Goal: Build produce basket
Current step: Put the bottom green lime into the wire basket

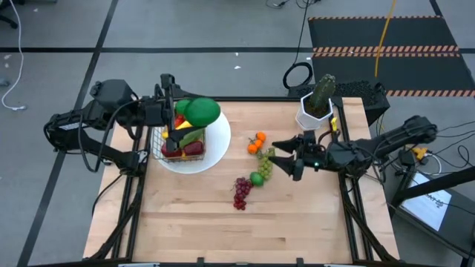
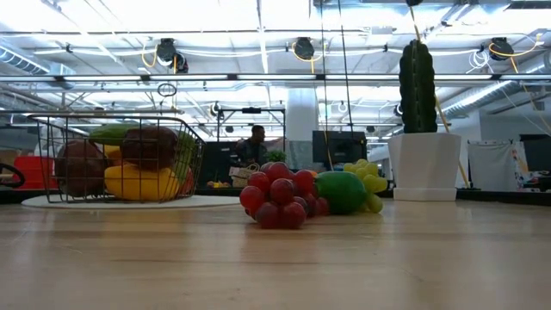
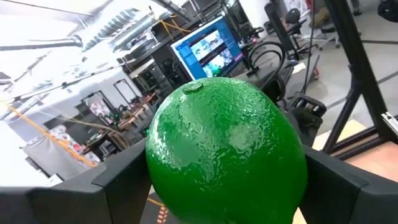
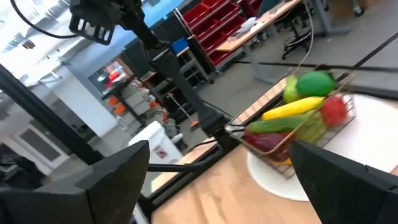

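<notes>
Red grapes (image 2: 277,200): frame centre, on table, uncollected.
Left gripper (image 1: 194,113): clamped round big lime (image 3: 227,149) above basket (image 1: 172,141), left of centre.
Right gripper (image 1: 280,157): spread, empty, near green grapes (image 1: 266,165).
Risk: heaped basket; released lime could roll onto plate (image 1: 215,148).

Grey tiled floor (image 1: 223,30), striped black mat (image 1: 386,33), red storage bins (image 4: 217,31).

Glossy green lime (image 3: 227,152), dark-wire basket (image 1: 172,141), white plate (image 1: 215,148), red grapes (image 1: 241,193)

Bright even light from ceiling lamps (image 2: 297,47), glare seen on the lime (image 3: 227,152), right wrist view blurred, soft shadows.
</notes>
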`<move>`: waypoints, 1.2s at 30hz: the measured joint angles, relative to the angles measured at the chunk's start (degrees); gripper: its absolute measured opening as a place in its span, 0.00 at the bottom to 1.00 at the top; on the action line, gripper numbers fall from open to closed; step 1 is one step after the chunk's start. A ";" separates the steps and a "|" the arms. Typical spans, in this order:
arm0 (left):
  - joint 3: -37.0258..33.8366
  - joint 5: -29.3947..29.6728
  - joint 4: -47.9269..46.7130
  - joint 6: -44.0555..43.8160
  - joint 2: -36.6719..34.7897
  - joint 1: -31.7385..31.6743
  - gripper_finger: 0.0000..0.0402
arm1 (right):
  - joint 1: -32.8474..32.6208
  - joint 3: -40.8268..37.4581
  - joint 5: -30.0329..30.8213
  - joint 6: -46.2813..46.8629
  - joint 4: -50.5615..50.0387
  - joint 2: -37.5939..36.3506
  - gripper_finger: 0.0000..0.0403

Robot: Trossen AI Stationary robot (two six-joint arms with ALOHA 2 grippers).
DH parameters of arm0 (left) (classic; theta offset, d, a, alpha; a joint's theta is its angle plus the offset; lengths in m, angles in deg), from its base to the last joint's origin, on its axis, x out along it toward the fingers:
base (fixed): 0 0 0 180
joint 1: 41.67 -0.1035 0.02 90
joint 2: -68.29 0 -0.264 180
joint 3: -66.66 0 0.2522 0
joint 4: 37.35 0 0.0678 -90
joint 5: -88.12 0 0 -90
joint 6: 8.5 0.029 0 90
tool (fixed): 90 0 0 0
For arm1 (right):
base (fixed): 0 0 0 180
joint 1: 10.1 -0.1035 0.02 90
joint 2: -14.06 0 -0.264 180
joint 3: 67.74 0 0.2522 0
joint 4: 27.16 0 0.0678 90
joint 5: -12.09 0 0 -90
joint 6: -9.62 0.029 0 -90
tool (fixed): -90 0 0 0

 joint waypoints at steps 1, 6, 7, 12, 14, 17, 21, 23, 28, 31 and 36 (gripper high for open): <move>0.00 0.36 -0.02 0.01 0.00 0.00 0.81 | 0.28 0.00 0.00 -0.70 -0.92 -0.80 0.94; 0.00 0.56 -0.02 -0.23 0.00 0.00 0.81 | 0.92 0.00 -0.02 -4.33 -4.98 -5.00 0.94; 0.00 0.54 -0.02 -0.52 0.00 0.00 0.81 | 0.91 0.00 -0.02 -4.82 -5.61 -5.86 0.94; 0.00 0.62 -0.01 -7.12 0.00 -0.06 0.81 | 0.92 0.00 -0.02 -7.34 -6.52 -9.18 0.94; 0.00 1.01 -0.02 -11.77 0.00 -0.38 0.81 | 0.92 0.00 -0.02 -8.70 -6.75 -10.09 0.94; 0.00 2.98 0.00 -20.20 0.00 -0.44 0.81 | 0.92 0.00 -0.02 -10.45 -7.82 -11.12 0.94; 0.00 7.27 -0.44 -30.65 0.00 -0.44 0.81 | 1.15 0.00 0.26 -11.70 -9.79 -11.58 0.94; 0.00 10.36 -1.74 -36.01 0.00 -0.42 0.81 | 1.71 -0.06 0.24 -11.76 -10.19 -11.48 0.94; 0.00 19.98 -9.45 -39.66 -0.02 -0.44 0.81 | 3.04 -1.88 0.28 -9.24 -9.12 -11.36 0.94; 0.00 25.66 -15.57 -41.25 -0.02 -0.44 0.81 | 3.53 -2.84 0.28 -6.17 -8.86 -11.40 0.94; 0.07 31.96 -26.47 -49.80 0.72 -2.07 0.81 | 4.00 -4.46 0.40 -4.09 -8.90 -11.36 0.94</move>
